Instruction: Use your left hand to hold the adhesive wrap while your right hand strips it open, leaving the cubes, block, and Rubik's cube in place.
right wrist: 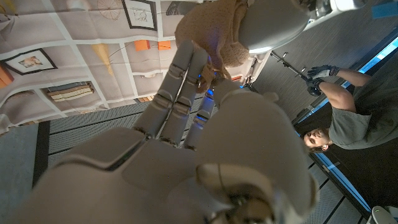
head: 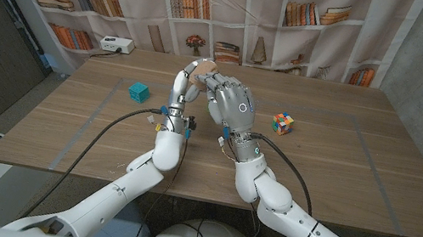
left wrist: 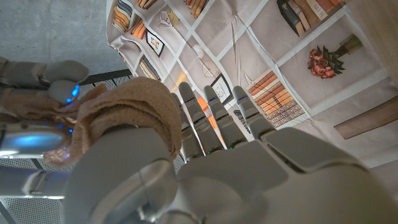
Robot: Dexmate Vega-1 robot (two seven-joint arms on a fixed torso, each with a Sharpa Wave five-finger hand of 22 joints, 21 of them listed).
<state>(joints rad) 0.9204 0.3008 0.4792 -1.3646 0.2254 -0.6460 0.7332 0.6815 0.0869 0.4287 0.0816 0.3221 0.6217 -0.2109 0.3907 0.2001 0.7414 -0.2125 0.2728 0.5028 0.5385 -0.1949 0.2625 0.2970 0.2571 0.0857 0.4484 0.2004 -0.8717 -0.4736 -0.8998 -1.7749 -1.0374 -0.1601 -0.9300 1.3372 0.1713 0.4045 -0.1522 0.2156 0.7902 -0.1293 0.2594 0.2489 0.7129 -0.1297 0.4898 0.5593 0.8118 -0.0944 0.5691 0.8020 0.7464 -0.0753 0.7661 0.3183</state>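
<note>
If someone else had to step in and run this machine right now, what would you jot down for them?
Left hand: raised above the wooden table, holding the tan roll of adhesive wrap.
Right hand: raised beside it, fingers on the crumpled wrap; the left wrist view shows its fingers against the tan fabric.
Teal cube: on the table, to the robot's left.
Multicoloured Rubik's cube: on the table, to the robot's right.
Done: wrap lifted, both hands on it.
Left: right hand strips it open; whether peeling has started cannot be told. Leave the cubes where they are.
</note>
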